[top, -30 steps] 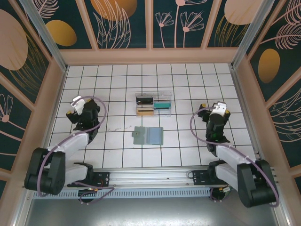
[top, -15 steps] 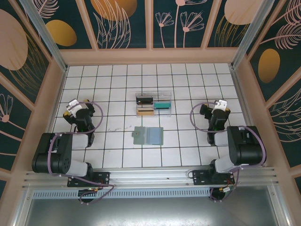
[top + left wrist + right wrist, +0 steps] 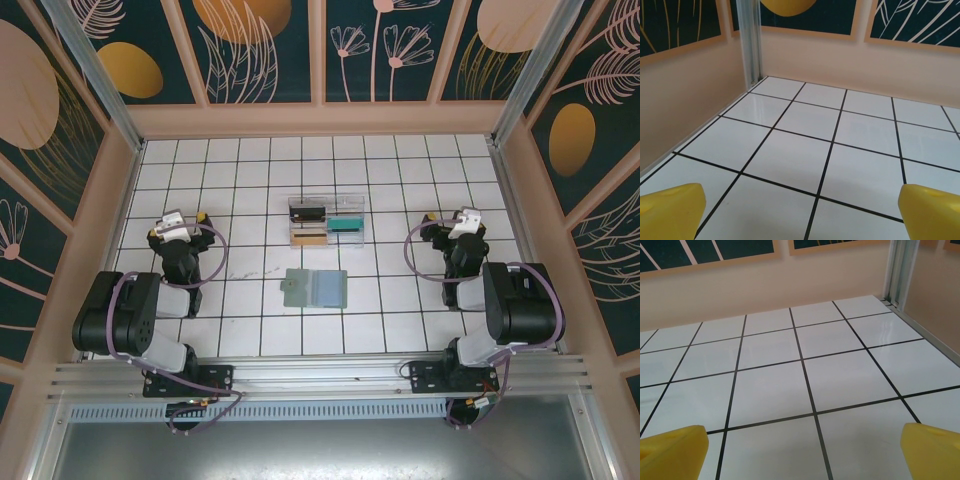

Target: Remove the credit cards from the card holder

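from the top i count one holder [image 3: 315, 288], open flat mid-table, and one clear tray [image 3: 326, 220] just behind it, contents too small to count. wrist views add bare tiles [image 3: 805, 150] between yellow fingertips [image 3: 670, 210]: left gripper [image 3: 178, 224] and right gripper [image 3: 455, 222] both spread wide, empty.

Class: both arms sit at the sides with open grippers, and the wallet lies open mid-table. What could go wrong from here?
1. The card holder lies loose and flat on the smooth tiled table. A one-sided pull may drag the whole holder instead of freeing anything.
2. The clear tray stands just behind it. An overshooting reach could knock it.
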Controlling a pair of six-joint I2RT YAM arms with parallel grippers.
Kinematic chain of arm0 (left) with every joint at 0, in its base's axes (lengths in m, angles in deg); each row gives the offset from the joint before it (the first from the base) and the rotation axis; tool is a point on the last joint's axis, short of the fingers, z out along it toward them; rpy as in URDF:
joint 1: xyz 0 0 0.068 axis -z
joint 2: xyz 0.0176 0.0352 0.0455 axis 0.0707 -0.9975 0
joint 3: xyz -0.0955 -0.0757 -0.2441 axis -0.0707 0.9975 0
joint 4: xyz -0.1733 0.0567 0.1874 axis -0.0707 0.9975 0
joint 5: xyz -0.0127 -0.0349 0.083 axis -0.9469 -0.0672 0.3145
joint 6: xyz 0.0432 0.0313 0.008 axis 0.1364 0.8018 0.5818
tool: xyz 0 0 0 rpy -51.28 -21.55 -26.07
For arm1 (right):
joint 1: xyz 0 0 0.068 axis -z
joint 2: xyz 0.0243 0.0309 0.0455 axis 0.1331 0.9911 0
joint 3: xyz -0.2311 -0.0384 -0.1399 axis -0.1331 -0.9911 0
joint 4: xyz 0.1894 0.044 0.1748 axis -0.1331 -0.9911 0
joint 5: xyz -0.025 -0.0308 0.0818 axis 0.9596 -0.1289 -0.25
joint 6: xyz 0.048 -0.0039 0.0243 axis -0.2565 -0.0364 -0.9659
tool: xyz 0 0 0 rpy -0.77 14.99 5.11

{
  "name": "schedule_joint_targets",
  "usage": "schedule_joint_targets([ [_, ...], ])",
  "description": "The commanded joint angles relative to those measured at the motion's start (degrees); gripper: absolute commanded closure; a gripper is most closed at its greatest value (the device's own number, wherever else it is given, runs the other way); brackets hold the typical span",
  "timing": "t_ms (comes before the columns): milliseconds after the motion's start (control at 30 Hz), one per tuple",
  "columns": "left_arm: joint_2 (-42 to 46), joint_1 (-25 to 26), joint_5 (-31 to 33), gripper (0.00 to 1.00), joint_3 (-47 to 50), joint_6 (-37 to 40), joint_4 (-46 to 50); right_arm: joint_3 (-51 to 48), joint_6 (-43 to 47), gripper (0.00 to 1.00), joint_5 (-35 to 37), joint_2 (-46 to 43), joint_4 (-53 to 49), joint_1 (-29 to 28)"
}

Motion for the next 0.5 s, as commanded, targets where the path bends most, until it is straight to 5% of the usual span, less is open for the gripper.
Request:
schedule_joint_targets([
  [0,-0.08,-0.41,-1.01,0.01,0.3,1.07,-3.53,-0.34,-0.34,0.01,-1.24,0.38,3.32,0.44],
  [467,-0.08,-0.46,-1.32,0.01,0.3,1.15,-3.38,-0.34,-0.36,0.01,-1.42,0.37,3.23,0.52],
])
